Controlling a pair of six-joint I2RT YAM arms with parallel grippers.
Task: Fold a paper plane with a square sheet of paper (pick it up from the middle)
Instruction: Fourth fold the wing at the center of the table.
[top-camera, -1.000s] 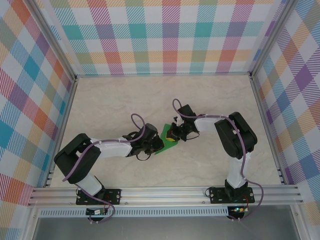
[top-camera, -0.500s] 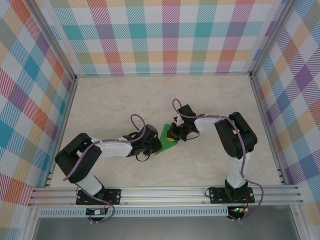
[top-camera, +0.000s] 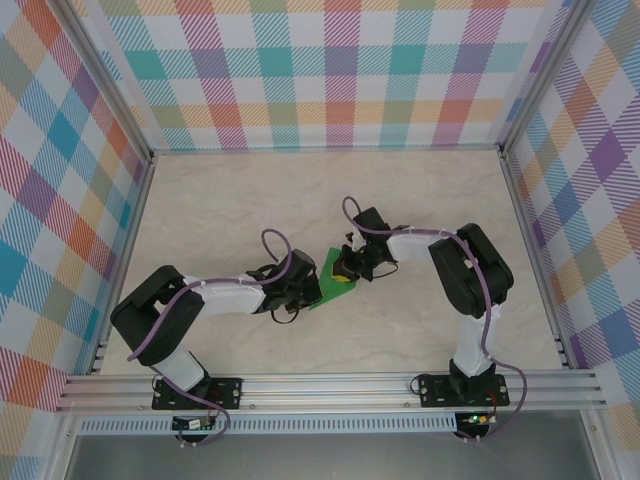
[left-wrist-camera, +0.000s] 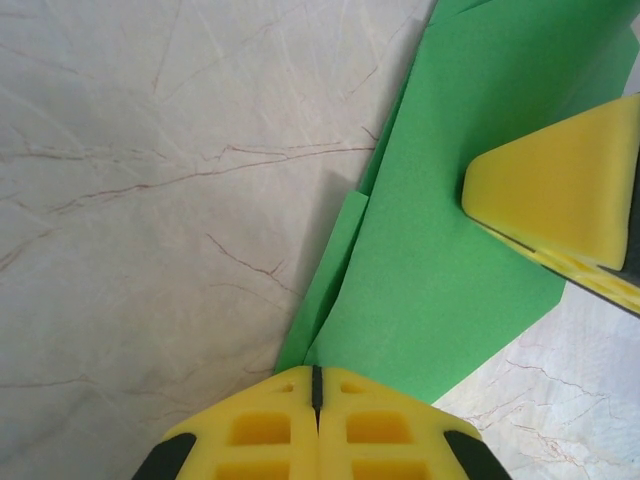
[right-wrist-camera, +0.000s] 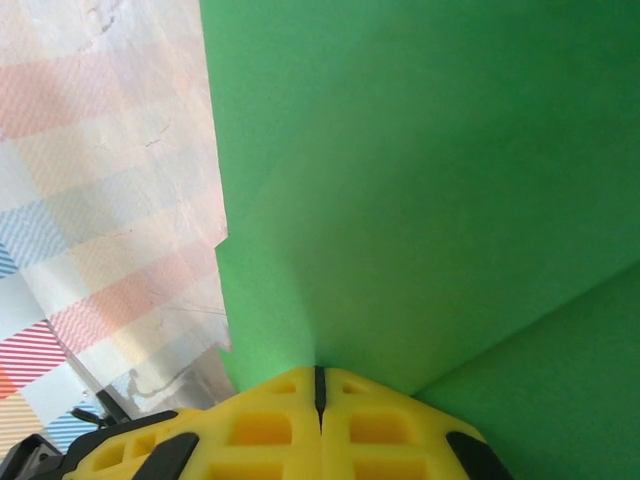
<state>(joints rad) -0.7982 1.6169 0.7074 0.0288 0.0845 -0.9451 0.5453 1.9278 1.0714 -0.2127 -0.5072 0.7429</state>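
You've got the creased square sheet of paper (top-camera: 334, 286) near the middle of the table (top-camera: 240, 190), left gripper (left-wrist-camera: 316, 375) and right gripper (right-wrist-camera: 319, 375) both clamped shut on it, probably so 1 anchors it while the other folds

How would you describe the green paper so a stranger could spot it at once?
Start at the pale marbled table inside the checked walls, then go to its middle, where the left pincer and right pincer meet. Between them is the sheet of paper, partly folded into layers. It is the only bright green thing there, against pale stone and yellow pincers.
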